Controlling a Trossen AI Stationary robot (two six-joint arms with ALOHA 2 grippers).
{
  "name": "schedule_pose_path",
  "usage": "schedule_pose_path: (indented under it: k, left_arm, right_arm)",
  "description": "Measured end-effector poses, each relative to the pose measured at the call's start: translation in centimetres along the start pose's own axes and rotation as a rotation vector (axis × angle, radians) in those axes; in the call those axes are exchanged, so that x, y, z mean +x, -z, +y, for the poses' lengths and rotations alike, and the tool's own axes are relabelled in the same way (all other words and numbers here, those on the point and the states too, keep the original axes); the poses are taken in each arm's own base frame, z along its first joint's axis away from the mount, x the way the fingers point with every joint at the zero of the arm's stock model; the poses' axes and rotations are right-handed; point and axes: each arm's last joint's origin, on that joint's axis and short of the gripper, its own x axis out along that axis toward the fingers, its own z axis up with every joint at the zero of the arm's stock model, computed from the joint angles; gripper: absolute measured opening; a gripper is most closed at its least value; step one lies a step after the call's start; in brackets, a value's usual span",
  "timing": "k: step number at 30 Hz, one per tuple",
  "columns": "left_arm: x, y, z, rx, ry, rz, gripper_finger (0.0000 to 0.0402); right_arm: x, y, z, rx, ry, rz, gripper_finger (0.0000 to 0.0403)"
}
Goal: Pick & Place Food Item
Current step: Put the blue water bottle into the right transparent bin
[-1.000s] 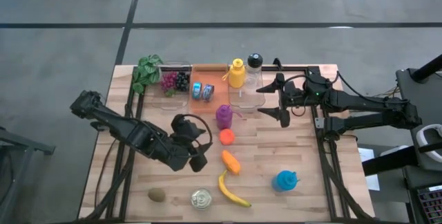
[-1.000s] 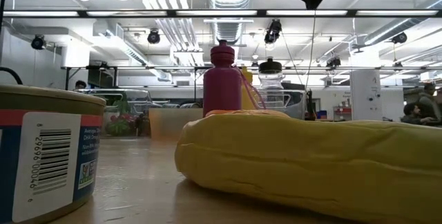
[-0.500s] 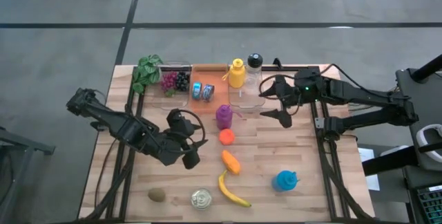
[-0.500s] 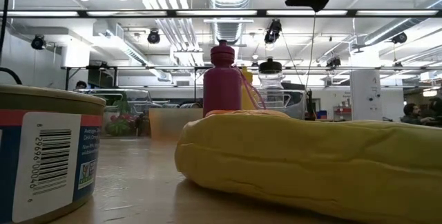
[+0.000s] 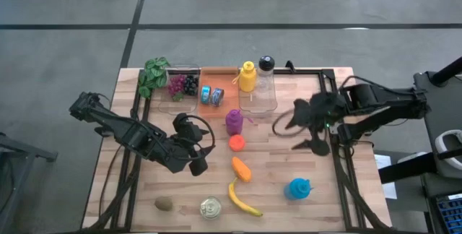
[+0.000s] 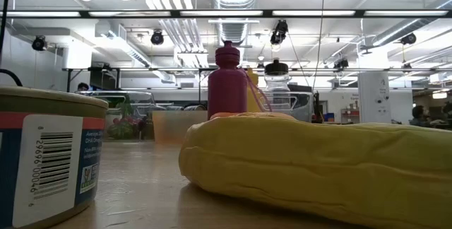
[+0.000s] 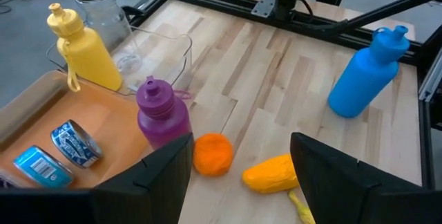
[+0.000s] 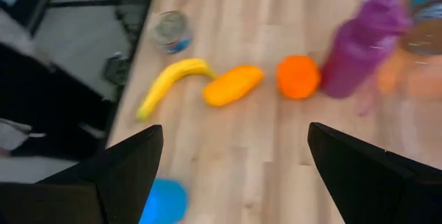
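Left gripper (image 5: 200, 163): jaws part open, empty, hovering just left of the orange mango-shaped fruit (image 5: 241, 169), having drawn back slightly. Right gripper (image 5: 307, 127): jaws wide, empty, swung away from the clear bin (image 5: 258, 101) to the fruit's right. Orange ball (image 5: 237, 143) just behind the fruit; banana (image 5: 242, 199) just before it. Neither arm has yet picked any food; approach under way.
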Motion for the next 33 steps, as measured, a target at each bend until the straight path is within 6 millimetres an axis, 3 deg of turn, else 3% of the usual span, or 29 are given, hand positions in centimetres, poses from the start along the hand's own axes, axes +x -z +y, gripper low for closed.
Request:
schedule_pose_path:
  k: [13,27,33]
  left_arm:
    - [0.0,0.0,0.1,-0.002,-0.010,0.006,0.0254]
    - [0.0,0.0,0.1,-0.002,-0.010,0.006,0.0249]
    - [0.1,0.0,0.1,-0.006,-0.010,0.006,0.0254]
  right_arm:
    - [1.9,0.6,6.7,-0.008,-0.112,0.247,0.0359]
    - [3.8,1.4,9.1,0.058,-0.168,0.366,0.0357]
    - [4.3,1.9,10.2,-0.058,-0.194,0.389,0.0316]
